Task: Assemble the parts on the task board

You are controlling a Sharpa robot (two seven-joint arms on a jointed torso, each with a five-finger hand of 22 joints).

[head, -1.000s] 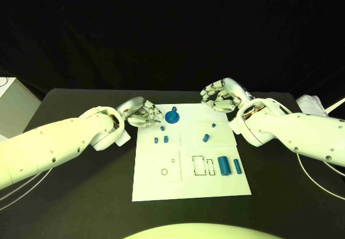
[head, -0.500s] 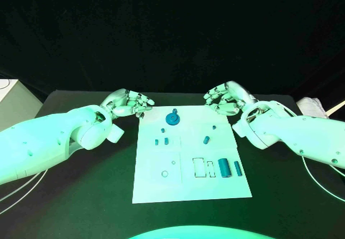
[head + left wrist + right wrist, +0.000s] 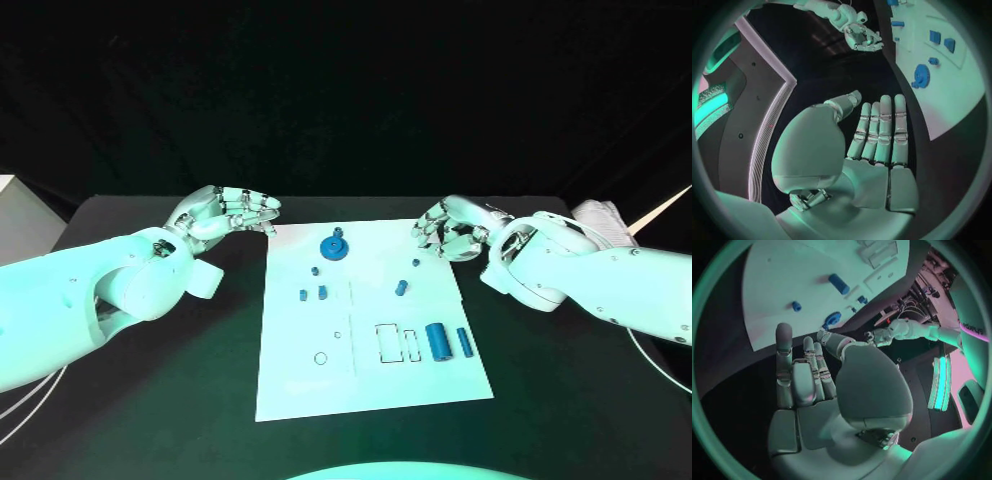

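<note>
The white task board (image 3: 368, 375) lies in the middle of the black table. A round blue gear-like part (image 3: 335, 246) stands near its far edge. Several small blue parts (image 3: 323, 292) dot the middle, and two blue cylinders (image 3: 436, 342) lie by rectangular slots on the right. My left hand (image 3: 224, 212) hovers off the board's far left corner, holding nothing. In the left wrist view its fingers (image 3: 879, 130) are straight, with the gear-like part (image 3: 921, 77) beyond. My right hand (image 3: 450, 228) hangs at the far right corner, empty, its fingers (image 3: 798, 370) partly curled.
A white box (image 3: 12, 200) stands at the table's left edge. A pale bundle (image 3: 599, 218) lies at the far right. Cables (image 3: 656, 365) run along the right side of the table.
The camera has shifted. My left hand has drawn back from the board's left edge toward the far left. My right hand has come nearer, over the board's far right corner.
</note>
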